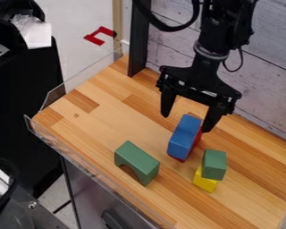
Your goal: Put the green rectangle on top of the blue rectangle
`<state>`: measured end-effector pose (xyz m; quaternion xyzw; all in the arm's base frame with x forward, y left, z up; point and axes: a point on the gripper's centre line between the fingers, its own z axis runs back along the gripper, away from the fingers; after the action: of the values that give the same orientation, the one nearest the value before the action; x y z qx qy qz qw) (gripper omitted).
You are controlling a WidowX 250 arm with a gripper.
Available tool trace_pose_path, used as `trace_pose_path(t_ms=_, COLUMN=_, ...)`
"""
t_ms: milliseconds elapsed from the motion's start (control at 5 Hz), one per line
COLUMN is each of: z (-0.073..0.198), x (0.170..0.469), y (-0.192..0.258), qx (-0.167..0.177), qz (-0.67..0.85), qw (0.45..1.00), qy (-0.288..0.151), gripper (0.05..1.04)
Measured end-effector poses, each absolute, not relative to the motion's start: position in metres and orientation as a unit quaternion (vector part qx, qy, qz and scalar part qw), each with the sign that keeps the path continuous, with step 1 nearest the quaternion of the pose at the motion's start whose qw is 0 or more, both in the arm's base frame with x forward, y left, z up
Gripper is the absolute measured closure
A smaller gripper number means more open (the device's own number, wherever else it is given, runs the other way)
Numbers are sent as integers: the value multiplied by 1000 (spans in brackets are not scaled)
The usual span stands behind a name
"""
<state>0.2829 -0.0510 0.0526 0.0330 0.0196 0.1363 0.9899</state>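
Green block (214,164): sitting on the yellow block (205,182), at five o'clock from the blue block; by its straight-edged shape it is probably serving as the task's green rectangle.
Blue block (185,136): lying on the red block (196,142), its long side running from one o'clock to seven.
Gripper (187,122): hanging over the blue block's upper end, one fingertip at eleven o'clock from that block, the other at two.
Jaws: standing wide apart, gripping nothing.
Green arch (137,163): resting on the wooden tabletop (103,125) at eight o'clock from the blue block; its colour is inviting a mistaken pick.
Risk at the blue block: the fingers are hanging close to it, so lowering or sweeping towards five o'clock from here could be knocking it off the red one.
Risk at the yellow block: the green block is perching on a small support showing towards seven o'clock, so an off-centre squeeze could be tipping both.
Risk at the placing: the blue top is looking narrow, so a green block landing askew could be sliding off.
Count: two green pieces, one blue, one red and one yellow are making five; one gripper is hanging above.
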Motion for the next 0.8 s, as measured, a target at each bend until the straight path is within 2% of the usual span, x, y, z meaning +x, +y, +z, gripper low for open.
trace_pose_path(t_ms=200, z=45, x=279, y=-51, qx=38, qz=137, qw=989, qy=33, gripper=85)
trace_pose_path(t_ms=400, z=46, x=271, y=-45, qx=66, qz=195, qw=978, qy=25, gripper=85)
trace_pose_path(t_ms=800, z=74, x=270, y=-42, qx=57, qz=266, qw=962, qy=-38, gripper=85)
